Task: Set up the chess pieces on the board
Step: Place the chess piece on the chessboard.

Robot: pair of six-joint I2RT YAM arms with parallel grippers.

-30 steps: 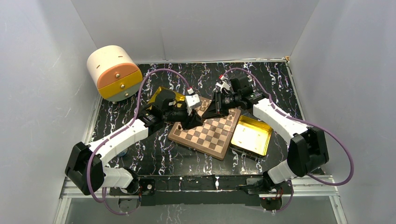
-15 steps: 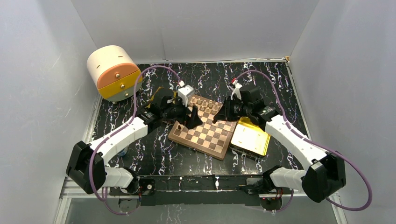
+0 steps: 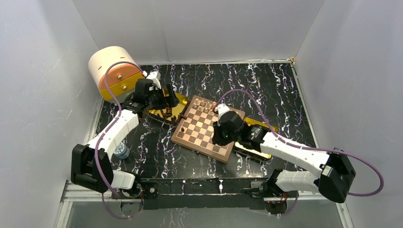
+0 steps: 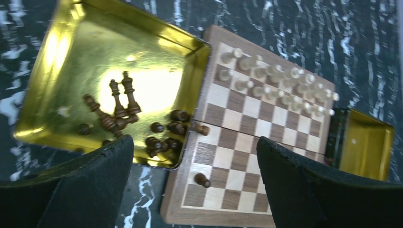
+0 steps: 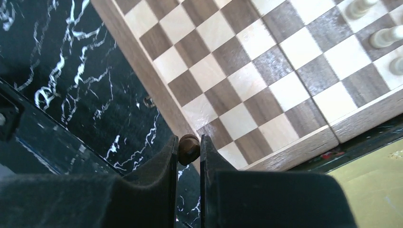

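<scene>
Done: we're seeing the light pieces [image 4: 280,90] standing in two rows at the far edge of the board [image 4: 229,179].
Left: we're counting only two dark pieces [image 4: 202,179] on squares. The rest are lying in the gold tray [image 4: 95,47] just beside the board.
Right gripper [image 5: 188,142]: we're pinching one dark piece [image 5: 189,151] and hovering over the board's rim.
Left gripper [image 4: 195,145]: we're holding it wide apart and empty above the gold tray.
</scene>
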